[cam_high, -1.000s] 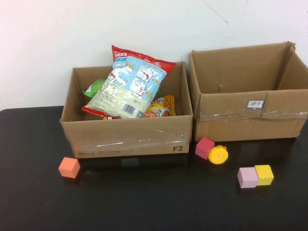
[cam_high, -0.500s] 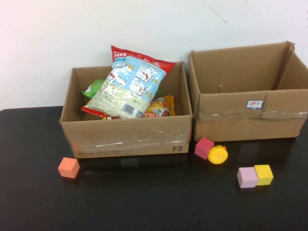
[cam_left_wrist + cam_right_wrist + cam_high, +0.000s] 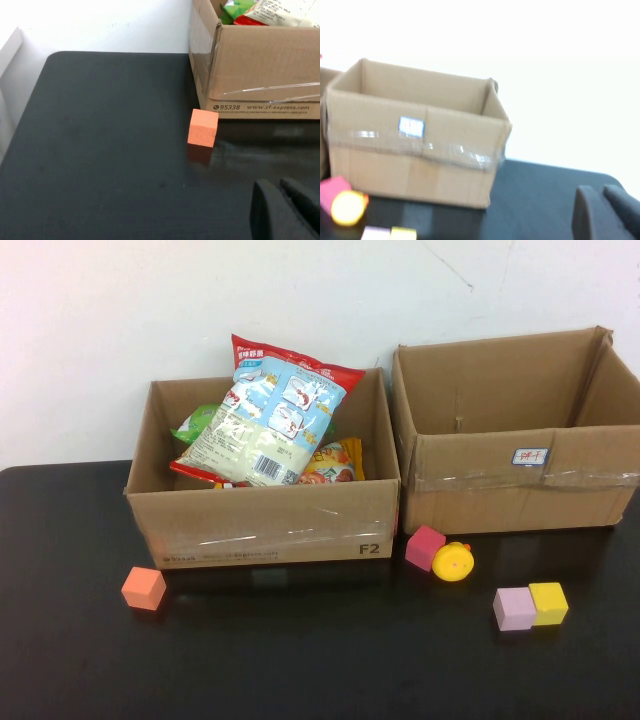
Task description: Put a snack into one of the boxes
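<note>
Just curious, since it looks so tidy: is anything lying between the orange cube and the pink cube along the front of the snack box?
Nothing. In the high view, bare black table separates the orange cube from the pink cube.

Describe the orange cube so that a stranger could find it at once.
Start at the left cardboard box, the one full of snack bags. The orange cube sits alone on the black table by its front left corner. The other blocks lie before the right box; neither end effector is near.

Orange cube point(image 3: 144, 588), yellow toy point(image 3: 452, 562)
</note>
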`<state>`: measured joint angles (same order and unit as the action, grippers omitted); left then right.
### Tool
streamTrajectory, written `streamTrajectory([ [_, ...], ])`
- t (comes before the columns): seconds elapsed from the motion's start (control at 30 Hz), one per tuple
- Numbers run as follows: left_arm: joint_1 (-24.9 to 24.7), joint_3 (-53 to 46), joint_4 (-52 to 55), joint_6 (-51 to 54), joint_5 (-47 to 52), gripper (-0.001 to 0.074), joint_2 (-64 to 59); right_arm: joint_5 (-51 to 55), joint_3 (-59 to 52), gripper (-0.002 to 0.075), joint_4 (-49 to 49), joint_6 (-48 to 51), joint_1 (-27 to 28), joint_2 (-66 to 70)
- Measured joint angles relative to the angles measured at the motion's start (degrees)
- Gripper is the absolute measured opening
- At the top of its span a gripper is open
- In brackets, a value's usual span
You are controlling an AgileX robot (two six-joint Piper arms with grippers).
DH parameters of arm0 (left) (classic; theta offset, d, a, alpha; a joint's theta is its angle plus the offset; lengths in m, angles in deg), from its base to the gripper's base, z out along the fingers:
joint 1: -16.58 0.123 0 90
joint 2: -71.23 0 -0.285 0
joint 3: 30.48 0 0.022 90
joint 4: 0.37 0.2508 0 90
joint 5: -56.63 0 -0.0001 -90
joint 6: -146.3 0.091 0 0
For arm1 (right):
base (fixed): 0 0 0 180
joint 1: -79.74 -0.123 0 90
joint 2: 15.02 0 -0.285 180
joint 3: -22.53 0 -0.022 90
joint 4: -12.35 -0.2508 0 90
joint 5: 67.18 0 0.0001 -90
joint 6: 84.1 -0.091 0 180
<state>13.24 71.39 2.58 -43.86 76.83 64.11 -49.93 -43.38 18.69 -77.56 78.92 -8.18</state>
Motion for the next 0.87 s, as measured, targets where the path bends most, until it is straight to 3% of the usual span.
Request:
streamTrajectory([
  [0.2,0.0,0.0,0.0,0.0,0.0,-0.0001,0.0,-13.9,-11.4,0.0029,-4.2,0.1,0.1,0.0],
  [0.5,0.0,0.0,0.0,0.0,0.0,-0.0001,0.0,1.6,-12.9,0.0028,-4.9,-1.2,0.1,0.0],
  [0.7,0.0,0.0,0.0,0.0,0.0,-0.0001,0.0,2.3,-12.9,0.0028,-1.4,-10.3,0.1,0.0],
  [0.87,0.0,0.0,0.0,0.0,0.0,-0.0001,0.0,2.9,-12.8,0.0029,-0.8,-12.2,0.1,0.0],
])
